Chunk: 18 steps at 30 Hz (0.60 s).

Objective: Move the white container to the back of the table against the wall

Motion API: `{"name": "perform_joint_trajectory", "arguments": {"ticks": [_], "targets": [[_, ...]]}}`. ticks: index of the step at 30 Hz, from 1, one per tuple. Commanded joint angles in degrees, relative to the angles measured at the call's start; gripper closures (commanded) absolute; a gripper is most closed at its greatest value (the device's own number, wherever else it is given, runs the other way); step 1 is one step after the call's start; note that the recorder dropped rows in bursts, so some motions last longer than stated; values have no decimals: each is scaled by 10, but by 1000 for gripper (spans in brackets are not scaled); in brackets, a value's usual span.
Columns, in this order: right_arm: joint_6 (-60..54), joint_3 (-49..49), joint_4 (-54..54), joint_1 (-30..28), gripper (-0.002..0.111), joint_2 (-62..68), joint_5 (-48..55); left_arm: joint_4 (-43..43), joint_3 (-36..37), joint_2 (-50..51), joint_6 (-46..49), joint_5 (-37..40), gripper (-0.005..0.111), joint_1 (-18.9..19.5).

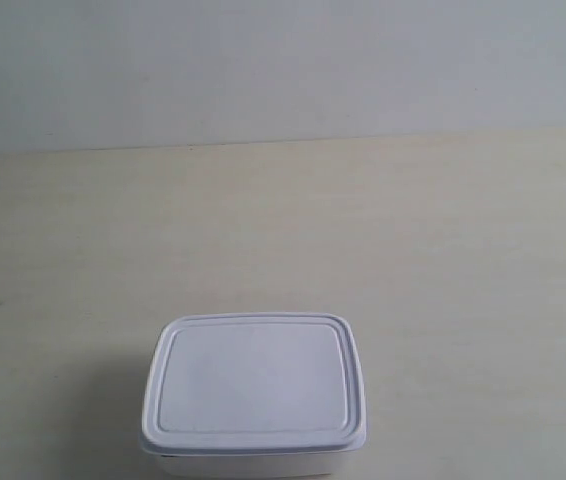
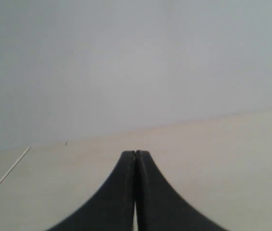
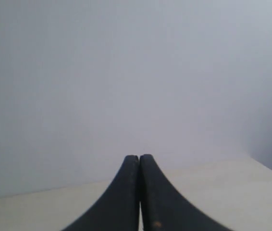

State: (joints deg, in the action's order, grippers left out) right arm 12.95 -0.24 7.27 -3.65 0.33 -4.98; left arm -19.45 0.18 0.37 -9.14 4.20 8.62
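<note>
The white container [image 1: 254, 388], a small rectangular box with rounded corners and a raised-rim lid, sits on the table [image 1: 413, 250] at the near edge of the exterior view, far from the wall [image 1: 283, 65]. No arm shows in that view. In the left wrist view my left gripper [image 2: 135, 153] is shut, its black fingers pressed together with nothing between them, above the table [image 2: 232, 159] and facing the wall [image 2: 136, 62]. My right gripper [image 3: 139, 157] is likewise shut and empty, pointing at the wall [image 3: 126, 72]. Neither wrist view shows the container.
The cream table meets the wall along a straight line across the back. A thin seam [image 2: 6, 175] runs over the table in the left wrist view. In the right wrist view the table's edge [image 3: 270, 168] falls away to a darker area.
</note>
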Motion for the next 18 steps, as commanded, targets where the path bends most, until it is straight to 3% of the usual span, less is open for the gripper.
{"name": "perform_joint_trajectory", "arguments": {"ticks": [1, 7, 12, 15, 18], "targets": [[83, 2, 2, -3, 108, -3, -59, 5, -2, -4, -67, -124, 107, 1], [213, 2, 2, -3, 108, -3, -119, 5, -2, -4, -129, -202, 107, 1], [323, 2, 39, -3, 108, -3, -135, 5, -2, -4, -312, -246, 107, 1], [397, -18, 187, 6, 108, -3, -138, -25, -2, -4, -401, -287, 107, 1], [628, -75, 431, 20, 108, 14, -187, -174, -5, -4, -531, -342, 107, 1]]}}
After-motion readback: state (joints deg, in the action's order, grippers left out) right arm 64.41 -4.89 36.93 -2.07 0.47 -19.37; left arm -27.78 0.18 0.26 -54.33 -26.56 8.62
